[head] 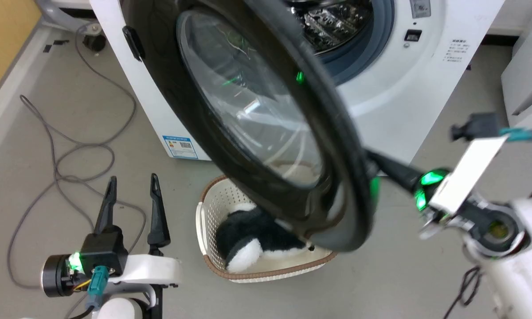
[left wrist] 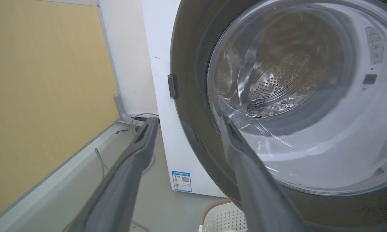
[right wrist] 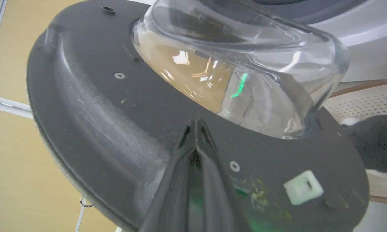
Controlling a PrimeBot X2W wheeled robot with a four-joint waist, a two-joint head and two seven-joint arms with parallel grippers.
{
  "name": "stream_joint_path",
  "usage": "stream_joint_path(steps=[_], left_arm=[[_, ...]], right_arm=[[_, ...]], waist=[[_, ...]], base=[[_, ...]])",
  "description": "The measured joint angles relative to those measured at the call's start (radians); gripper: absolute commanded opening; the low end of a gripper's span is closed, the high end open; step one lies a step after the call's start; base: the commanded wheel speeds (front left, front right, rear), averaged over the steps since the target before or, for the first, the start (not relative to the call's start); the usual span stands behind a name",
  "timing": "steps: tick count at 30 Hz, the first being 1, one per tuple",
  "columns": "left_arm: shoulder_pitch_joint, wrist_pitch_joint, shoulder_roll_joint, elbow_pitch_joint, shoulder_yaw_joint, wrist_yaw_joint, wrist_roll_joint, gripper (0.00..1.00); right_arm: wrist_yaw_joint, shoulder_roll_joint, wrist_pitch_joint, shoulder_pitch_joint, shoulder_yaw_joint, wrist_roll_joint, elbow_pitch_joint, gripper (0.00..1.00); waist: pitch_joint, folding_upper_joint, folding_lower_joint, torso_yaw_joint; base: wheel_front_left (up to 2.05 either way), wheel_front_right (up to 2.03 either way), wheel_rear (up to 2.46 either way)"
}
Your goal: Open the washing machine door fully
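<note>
The washing machine door [head: 248, 110], a glossy black ring around a clear bulging glass, stands swung out from the white washing machine [head: 425, 88], whose steel drum [head: 332, 22] shows behind it. My right gripper [head: 374, 160] is shut, and its joined fingertips rest against the door's inner face beside the glass bowl [right wrist: 238, 64]; the right wrist view has the tips [right wrist: 196, 121] on the dark inner panel [right wrist: 100, 106]. My left gripper [head: 133, 184] stands open and empty at the lower left, apart from the door. From the left wrist, its fingers [left wrist: 188, 120] point at the door's outer side [left wrist: 193, 106].
A cream basket [head: 213, 208] holding a black-and-white plush toy [head: 248, 239] sits on the floor under the door's lower rim. Grey cables [head: 57, 164] loop across the floor at left. A yellow wall panel [left wrist: 35, 96] runs along the left, and a white cabinet [head: 527, 79] stands at right.
</note>
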Motion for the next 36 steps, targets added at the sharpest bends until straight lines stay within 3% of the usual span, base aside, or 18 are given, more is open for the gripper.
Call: stream_joint_path(steps=[11, 26, 32, 36], left_arm=[[0.025, 0.000, 0.000, 0.015, -0.002, -0.008, 0.009, 1.00], [0.035, 0.000, 0.000, 0.034, 0.002, -0.009, 0.010, 1.00], [0.051, 0.000, 0.000, 0.036, 0.004, -0.008, 0.010, 1.00], [0.058, 0.000, 0.001, 0.037, 0.019, -0.008, 0.010, 1.00]], right_arm=[[0.000, 0.068, 0.021, 0.123, 0.114, -0.012, -0.143, 0.00], [0.000, 0.134, 0.028, 0.219, 0.272, -0.042, -0.216, 0.00], [0.000, 0.132, -0.091, 0.226, 0.231, -0.079, -0.246, 0.00], [0.000, 0.106, -0.317, 0.231, 0.159, -0.213, -0.266, 0.00]], waist=[[-0.030, 0.0000, 0.0000, 0.014], [-0.052, 0.0000, 0.0000, 0.009], [-0.066, 0.0000, 0.0000, 0.002], [-0.073, 0.0000, 0.0000, -0.011]], base=[[0.00, 0.00, 0.00], [0.00, 0.00, 0.00], [0.00, 0.00, 0.00], [0.00, 0.00, 0.00]])
